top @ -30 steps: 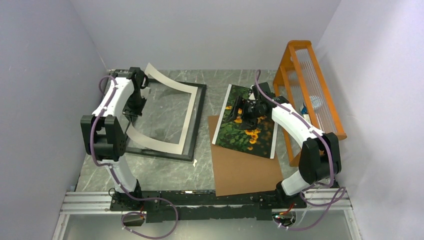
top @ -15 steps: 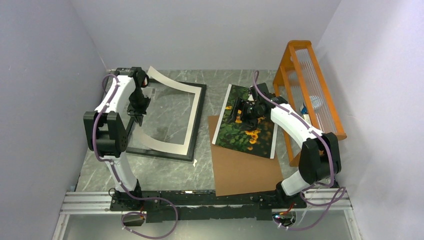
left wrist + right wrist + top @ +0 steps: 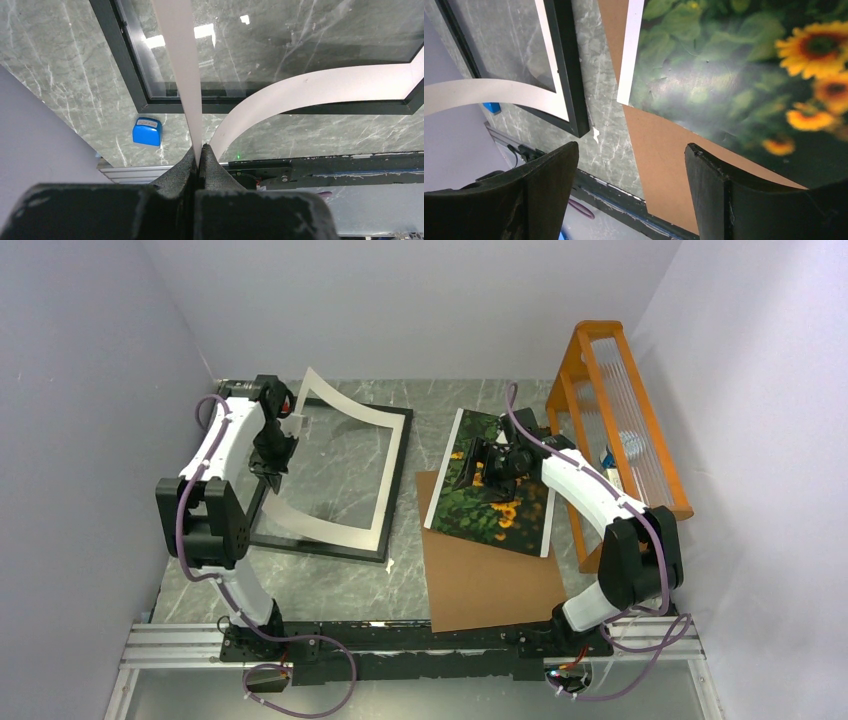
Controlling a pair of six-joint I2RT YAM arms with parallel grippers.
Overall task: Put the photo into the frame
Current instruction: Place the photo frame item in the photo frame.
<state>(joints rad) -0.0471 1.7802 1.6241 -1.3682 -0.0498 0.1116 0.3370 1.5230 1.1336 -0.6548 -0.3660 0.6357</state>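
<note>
Nearest the arm bases we see a plain brown board [image 3: 490, 585] flat on the green marbled worktop [image 3: 330, 585]. The photo [image 3: 470, 512] lies across the board's far part, turned a little askew, its far end reaching past the board onto the worktop. It is a print of yellow sunflowers with dark centres over dark green leaves, with a white margin along its edges. The right fingers [image 3: 549, 185] hang spread wide above the photo, grasping nothing. To the left, apart from the photo, the thin black frame [image 3: 402, 472] lies flat, and we see the worktop through its glass. A white mat [image 3: 330, 527] arches up from the frame, and the left fingers [image 3: 186, 167] are clenched on one strip of the mat. An orange rack [image 3: 598, 332] stands at the far right. We count one photo, one frame, one mat, one board, one rack and two arms.
</note>
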